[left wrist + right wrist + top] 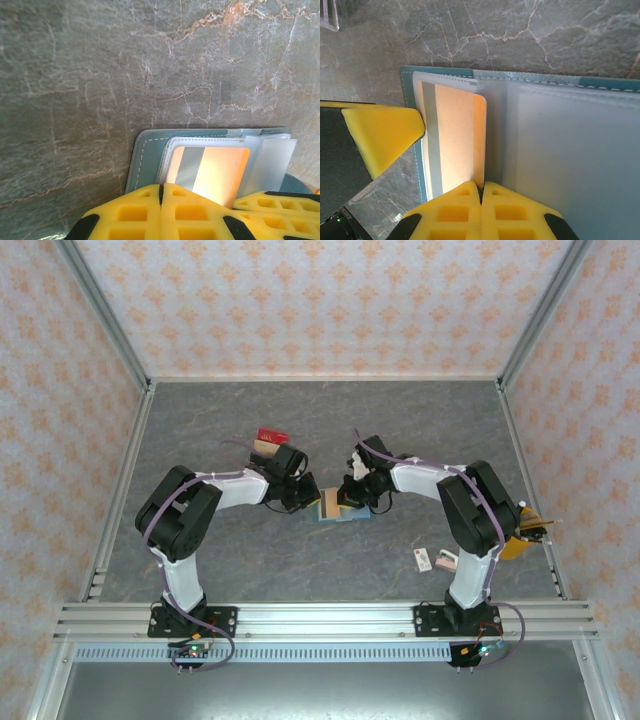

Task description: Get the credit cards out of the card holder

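Observation:
The teal card holder [332,517] lies open on the grey table, its clear sleeves facing up [570,150]. One credit card [455,140], pale orange with a grey stripe, stands up from the left-hand sleeves. My right gripper [481,185] is shut on that card's near edge; I cannot tell whether sleeve plastic is pinched with it. In the left wrist view the same credit card [210,170] lies over the card holder [150,155]. My left gripper [161,186] is shut on something thin, and its tips rest on the holder's near edge. Both grippers meet at the holder, the left gripper [308,500] and the right gripper [352,498].
A clear tray with red and tan contents [268,443] sits behind the left gripper. A small white tag [423,559] and a pinkish lump [445,562] lie by the right arm's base. A yellow-orange object [520,537] is at the right wall.

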